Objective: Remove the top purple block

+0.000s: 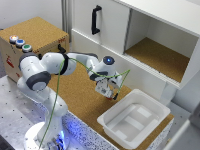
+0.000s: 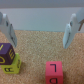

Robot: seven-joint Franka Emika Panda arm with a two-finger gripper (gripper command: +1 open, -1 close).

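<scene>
In the wrist view a purple block (image 2: 7, 51) with a yellow letter sits on top of a yellow-green block (image 2: 12, 65) on the cork surface. A pink block (image 2: 53, 71) with a letter lies alone beside the stack. My gripper (image 2: 39, 32) is open and empty, hovering above the cork; one finger (image 2: 7, 29) stands just above the purple block, the other finger (image 2: 70, 31) is well apart from it. In the exterior view the gripper (image 1: 107, 90) hangs over the cork table close to the white bin; the blocks are mostly hidden beneath it.
A white plastic bin (image 1: 134, 117) stands at the cork table's edge, at the exterior view's right of the gripper. A white cabinet with an open compartment (image 1: 157, 52) is behind. A cork-topped box with coloured buttons (image 1: 20, 43) stands at the exterior view's left.
</scene>
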